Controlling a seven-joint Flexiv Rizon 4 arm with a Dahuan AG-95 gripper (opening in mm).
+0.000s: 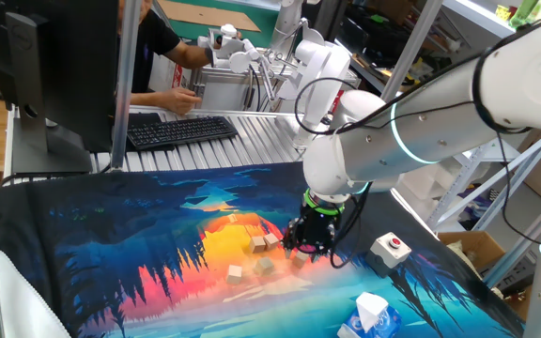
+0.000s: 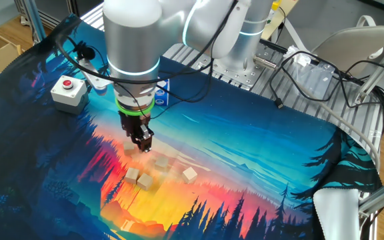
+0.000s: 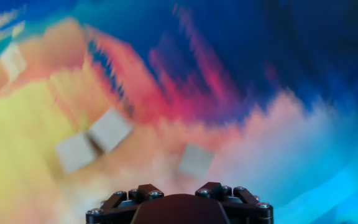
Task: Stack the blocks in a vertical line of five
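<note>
Several small tan wooden blocks lie loose on the painted mat. In one fixed view two blocks [image 1: 257, 244] [image 1: 272, 240] touch, and two more [image 1: 236, 273] [image 1: 264, 267] lie nearer the front. The other fixed view shows a touching pair [image 2: 133, 175] [image 2: 145, 181] and single blocks [image 2: 161, 162] [image 2: 190, 175]. My gripper [image 1: 310, 250] hangs low over the mat just beside the group; it also shows in the other fixed view [image 2: 143, 144]. It looks open and holds nothing. The hand view is blurred and shows three blocks [image 3: 110, 129] [image 3: 75, 152] [image 3: 196, 160] ahead. No blocks are stacked.
A white box with a red button [image 1: 390, 248] [image 2: 67, 90] stands on the mat beyond the gripper. A white-and-blue tissue pack [image 1: 369, 317] lies at the mat's front edge. A keyboard [image 1: 181, 130] and a person's hand are behind the mat.
</note>
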